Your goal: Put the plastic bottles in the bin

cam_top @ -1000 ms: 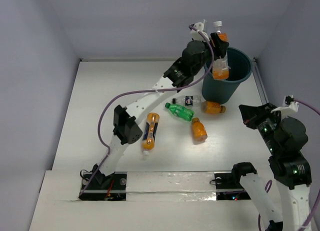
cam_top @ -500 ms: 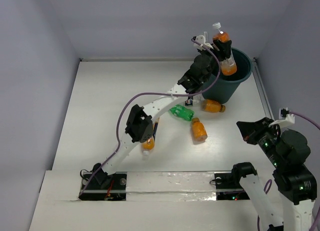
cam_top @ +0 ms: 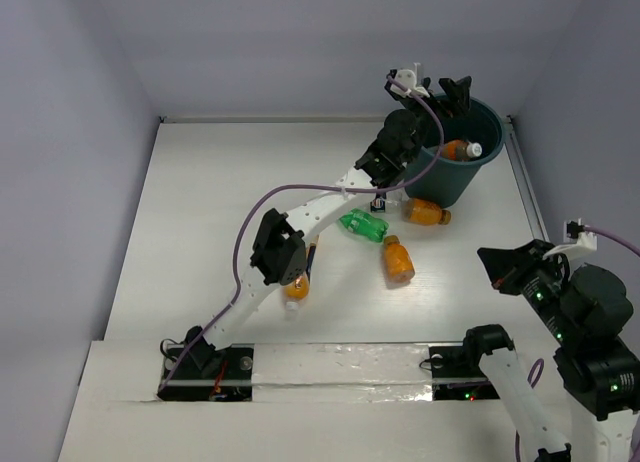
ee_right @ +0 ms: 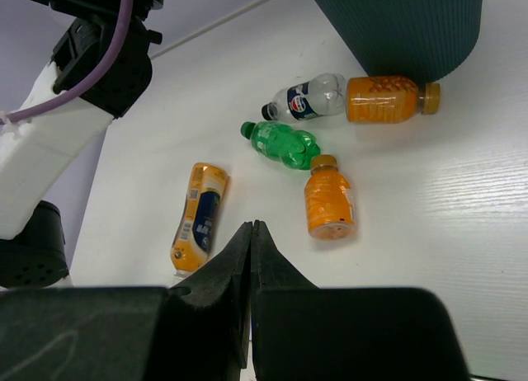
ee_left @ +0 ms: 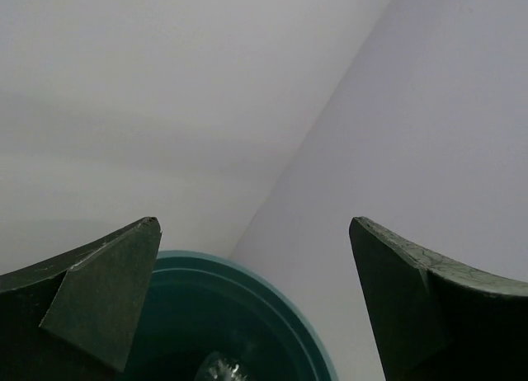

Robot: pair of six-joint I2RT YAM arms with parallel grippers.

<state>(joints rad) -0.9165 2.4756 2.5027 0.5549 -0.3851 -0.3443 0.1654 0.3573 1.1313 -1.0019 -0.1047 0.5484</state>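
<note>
On the white table (cam_top: 190,212), farthest left of the loose bottles, an orange plastic bottle with a blue label (cam_top: 299,272) lies on its side, partly under the elbow of the left arm (cam_top: 278,244). Right of it, near the middle of the table, a green plastic bottle (cam_top: 362,225) lies on its side. Just behind that is a clear plastic bottle with a dark label (ee_right: 307,99), which the top view mostly hides behind the left arm. The right wrist view shows its base touching the base of a third orange plastic bottle (cam_top: 425,214), which lies against the foot of the bin. A stubby orange plastic bottle (cam_top: 398,261) lies just in front of the green one, its cap end close to it. The round dark teal plastic bin (cam_top: 455,182) stands upright at the far right of the table. Inside it an orange bottle with a white cap (cam_top: 456,150) lies tilted, cap toward the right rim. The left gripper (cam_top: 445,87) hangs above the bin's far rim with its fingers (ee_left: 95,294) spread wide apart and nothing between them; its wrist view looks down past them at the teal rim. Farthest right, well apart from the bottles, the right gripper (ee_right: 251,226) is raised over the near right part of the table, its fingers pressed together and holding nothing.
</note>
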